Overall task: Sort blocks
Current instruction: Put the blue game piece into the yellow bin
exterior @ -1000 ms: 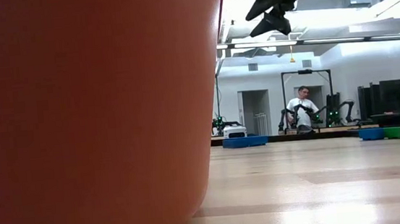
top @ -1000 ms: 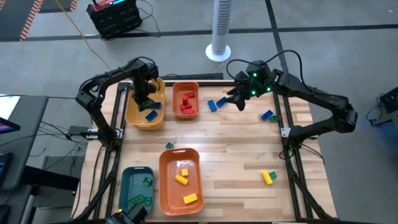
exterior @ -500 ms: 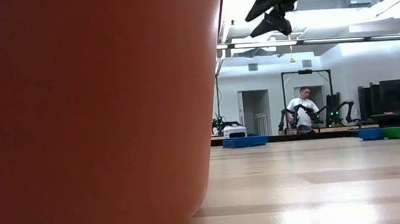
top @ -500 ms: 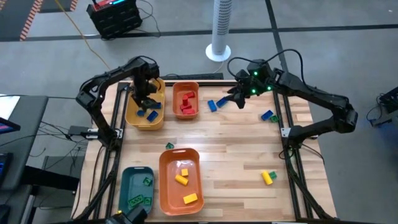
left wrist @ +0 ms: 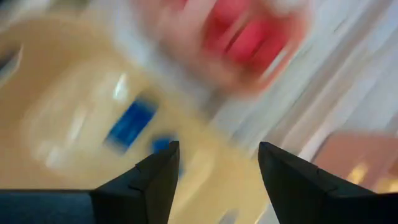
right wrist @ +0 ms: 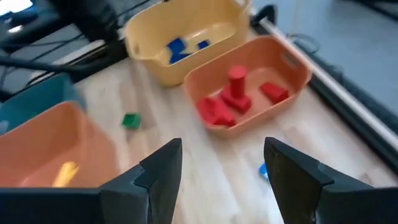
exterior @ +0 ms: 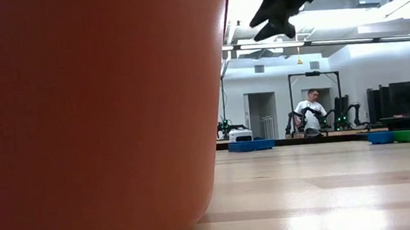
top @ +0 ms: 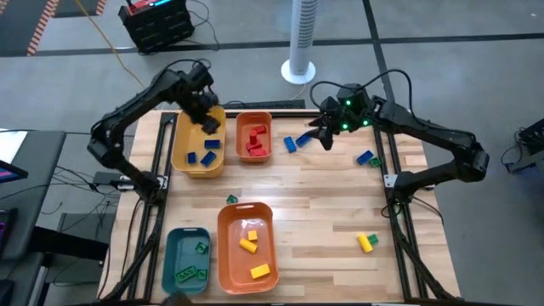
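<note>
Moved since earlier: left gripper [top: 208,121] has lifted from low inside the yellow bin [top: 180,153] to its far rim, and three blue blocks [top: 201,151] now lie in that bin where fewer showed; right gripper [top: 324,136] has barely shifted.
Left gripper state: fingers spread wide with nothing between them in its wrist view.
Right gripper state: fingers wide apart and empty, hanging over the table near the blue blocks [top: 296,141] beside the red bin.
Sorted so far: red blocks [top: 255,141] in the far orange bin [top: 240,123]; yellow blocks [top: 253,257] in the near orange bin [top: 226,255]; green blocks [top: 192,266] in the teal bin [top: 172,255].
Left to sort: the blue pair by the right gripper, a blue-and-green pair [top: 368,158] near the right edge, a yellow-and-green pair [top: 366,241] at the near right, and one green block [top: 231,200] just beyond the near orange bin. I judge the task well past halfway.
Hard to make out: left wrist view is smeared by motion, so only blue patches on yellow read. Low view is mostly blocked by an orange bin wall [exterior: 93,117]; a person [exterior: 310,113] sits far behind in the room.
</note>
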